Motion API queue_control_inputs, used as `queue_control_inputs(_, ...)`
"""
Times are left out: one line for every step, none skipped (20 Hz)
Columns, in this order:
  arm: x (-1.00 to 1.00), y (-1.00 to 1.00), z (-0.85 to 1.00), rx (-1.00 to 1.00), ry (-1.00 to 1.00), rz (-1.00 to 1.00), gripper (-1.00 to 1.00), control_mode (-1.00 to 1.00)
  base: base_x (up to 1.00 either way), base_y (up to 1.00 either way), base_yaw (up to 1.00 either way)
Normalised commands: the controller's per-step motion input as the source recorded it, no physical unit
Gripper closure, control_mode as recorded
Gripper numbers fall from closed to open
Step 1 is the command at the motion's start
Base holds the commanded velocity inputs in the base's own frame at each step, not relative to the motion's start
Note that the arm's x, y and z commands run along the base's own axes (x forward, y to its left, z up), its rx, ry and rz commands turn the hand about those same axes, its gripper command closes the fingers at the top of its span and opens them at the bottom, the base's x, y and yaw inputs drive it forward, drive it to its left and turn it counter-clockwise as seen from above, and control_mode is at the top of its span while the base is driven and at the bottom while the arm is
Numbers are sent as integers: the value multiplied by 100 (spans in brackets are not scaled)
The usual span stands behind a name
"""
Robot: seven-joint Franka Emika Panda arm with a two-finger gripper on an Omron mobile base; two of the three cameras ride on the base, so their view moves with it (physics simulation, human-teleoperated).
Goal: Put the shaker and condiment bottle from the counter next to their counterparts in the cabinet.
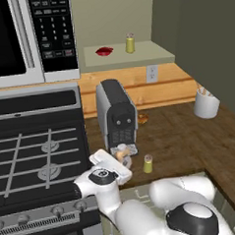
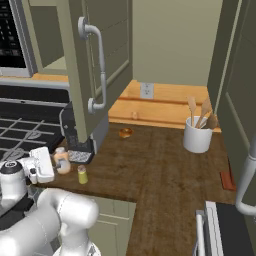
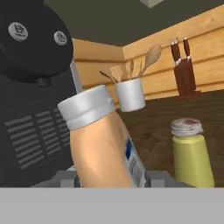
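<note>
- We have our gripper (image 1: 123, 156) down at the front of the counter (image 1: 189, 134), around the condiment bottle (image 3: 103, 144), which stands just before the black coffee machine (image 1: 117, 114).
- In the hand view the bottle fills the space between the finger tips and leans toward 11 o'clock; the jaws look drawn in against its sides, but we cannot tell whether the grip is firm yet.
- The shaker (image 1: 148, 163) stands on the counter just beside the bottle, at about 3 o'clock from it in the left base view, apart from the gripper.
- To do this step well, we judge the squeeze should finish before any lift, then we raise straight up, clear of the coffee machine.
- The shaker is close; a sideways swing could knock it over.
- The cabinet (image 1: 130, 54) shelf lies at 12 o'clock, holding the second shaker (image 1: 129, 43) and the red item (image 1: 104, 51); the bottle belongs beside the red item.
- The cabinet door (image 2: 95, 65) hangs open to the right of the shelf, leaving the route clear.
</note>
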Motion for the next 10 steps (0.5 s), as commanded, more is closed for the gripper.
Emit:
queue_control_inputs(-100,-46,64,0,-39,0,100,-100,0,0,0)
queue_control_inputs(-62,-31,100,-6,-38,7,100,-100,0,0,0)
queue_control_inputs(-43,-40,100,-9,-33,7,100,-100,0,0,0)
queue_control_inputs(-14,-36,100,0,-13,19,100,-100,0,0,0)
queue_control_inputs(0,-32,100,0,0,21,100,-100,0,0,0)
queue_control_inputs(0,-39,100,0,0,23,100,-100,0,0,0)
queue_control_inputs(14,-26,100,0,1,33,100,-100,0,0,0)
queue_control_inputs(0,-29,100,0,0,35,100,-100,0,0,0)
queue_control_inputs(0,-14,100,0,0,28,100,-100,0,0,0)
queue_control_inputs(0,0,100,-1,0,25,100,-100,0,0,0)
